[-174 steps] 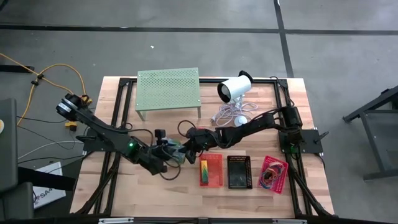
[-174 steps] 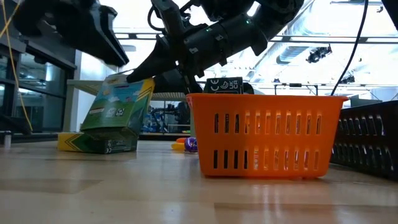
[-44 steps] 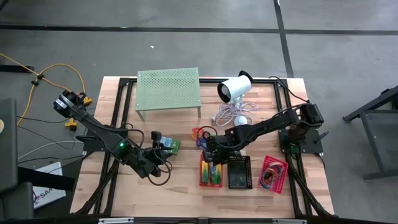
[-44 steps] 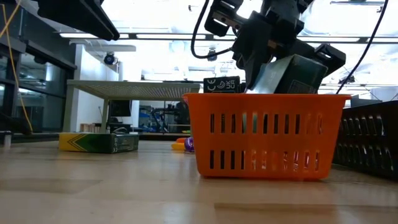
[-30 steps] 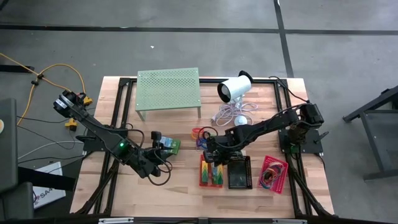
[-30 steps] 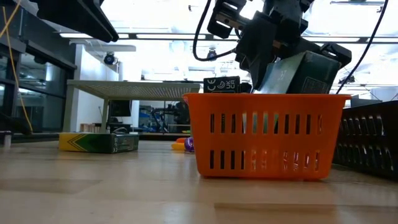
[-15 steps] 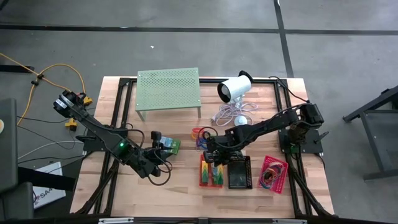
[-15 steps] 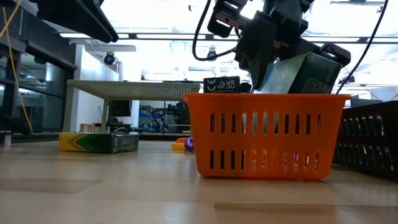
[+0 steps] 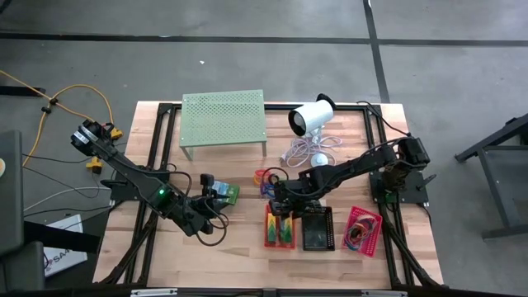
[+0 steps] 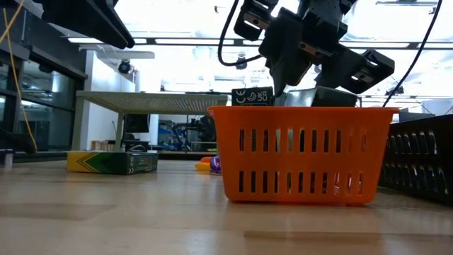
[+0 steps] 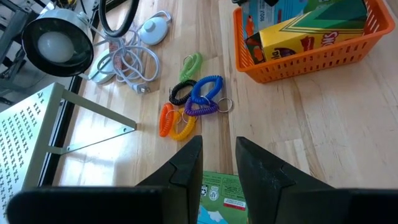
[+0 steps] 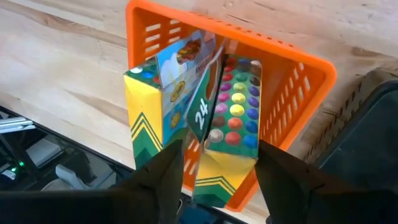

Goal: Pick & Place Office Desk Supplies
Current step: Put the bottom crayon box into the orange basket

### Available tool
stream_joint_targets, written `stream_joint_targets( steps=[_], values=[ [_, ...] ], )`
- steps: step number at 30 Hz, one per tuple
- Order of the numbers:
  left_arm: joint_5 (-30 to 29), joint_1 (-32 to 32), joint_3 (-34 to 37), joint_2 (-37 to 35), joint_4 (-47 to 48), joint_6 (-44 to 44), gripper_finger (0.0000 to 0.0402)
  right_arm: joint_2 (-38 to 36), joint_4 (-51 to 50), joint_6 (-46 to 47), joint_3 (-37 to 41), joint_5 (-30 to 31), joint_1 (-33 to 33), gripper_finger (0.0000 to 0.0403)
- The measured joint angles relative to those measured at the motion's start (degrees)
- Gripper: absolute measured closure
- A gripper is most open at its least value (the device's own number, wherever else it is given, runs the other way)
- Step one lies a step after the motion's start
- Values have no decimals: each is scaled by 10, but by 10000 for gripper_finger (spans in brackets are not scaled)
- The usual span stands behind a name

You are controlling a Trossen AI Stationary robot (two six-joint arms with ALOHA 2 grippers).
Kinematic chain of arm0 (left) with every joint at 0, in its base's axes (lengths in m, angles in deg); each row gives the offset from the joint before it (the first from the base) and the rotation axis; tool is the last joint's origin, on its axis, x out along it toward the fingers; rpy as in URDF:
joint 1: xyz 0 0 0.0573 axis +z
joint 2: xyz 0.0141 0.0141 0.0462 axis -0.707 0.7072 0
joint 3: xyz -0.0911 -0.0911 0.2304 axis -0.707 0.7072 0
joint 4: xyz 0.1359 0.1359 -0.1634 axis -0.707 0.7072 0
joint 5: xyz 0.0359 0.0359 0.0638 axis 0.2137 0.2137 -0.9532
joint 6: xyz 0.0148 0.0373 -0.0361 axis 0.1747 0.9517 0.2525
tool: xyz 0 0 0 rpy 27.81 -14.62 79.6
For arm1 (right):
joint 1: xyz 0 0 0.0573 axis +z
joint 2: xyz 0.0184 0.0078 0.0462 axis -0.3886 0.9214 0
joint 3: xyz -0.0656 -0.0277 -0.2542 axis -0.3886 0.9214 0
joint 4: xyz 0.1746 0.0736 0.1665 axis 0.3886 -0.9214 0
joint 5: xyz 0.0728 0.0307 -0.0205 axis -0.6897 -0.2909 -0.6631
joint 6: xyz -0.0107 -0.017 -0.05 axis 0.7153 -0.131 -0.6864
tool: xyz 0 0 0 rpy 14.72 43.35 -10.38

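Orange plastic lattice forms the nearest basket [image 9: 280, 226], a small rectangular tub with slotted walls standing on the pale wooden bench [image 9: 239, 247]. Two crayon boxes [image 12: 193, 118] of glossy green and yellow card sit in it, leaning against each other; one shows a printed grid of coloured dots and the number 24. The right claw [image 9: 280, 205] hangs directly above this basket with its dark fingers partly open on either side of one of the boxes, gripping nothing.

Just to the right stands a black mesh basket [image 9: 317, 228]; what it holds cannot be made out. Further right is a pink one [image 9: 363, 229] with a tangle of red, blue and other coloured bands in it.

A third crayon box [image 11: 219, 195], flat and green, lies on the bench left of the orange basket. The left claw [image 9: 216, 193] is over it, fingers [image 11: 186, 167] a little apart, and whether they press on the card I cannot tell.

Springy coiled loops [image 11: 191, 104] in blue, black, green, orange, yellow and purple lie in a loose heap between the two claws, a little farther back. At the far side stand a pale-green perforated metal stand [image 9: 223, 119] and a smooth white cylindrical device [image 9: 312, 116] with its cable bunched beside it.
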Motion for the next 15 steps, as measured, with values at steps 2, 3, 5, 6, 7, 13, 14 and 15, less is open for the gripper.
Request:
stream_joint_targets(
  steps=[2,3,5,6,7,13,14,15],
  values=[
    [0,0,0,0,0,0,312,0,0,0,0,4,0,221],
    [0,0,0,0,0,0,312,0,0,0,0,5,0,220],
    [0,0,0,0,0,0,312,0,1,0,0,6,0,220],
    [0,0,0,0,1,0,312,0,3,0,0,6,0,220],
    [0,0,0,0,1,0,312,0,5,0,0,6,0,220],
    [3,0,0,0,2,0,312,0,24,0,0,9,0,220],
    [8,0,0,0,2,0,312,0,25,0,0,9,0,220],
    [12,0,0,0,2,0,312,0,25,3,0,9,0,220]
  ],
)
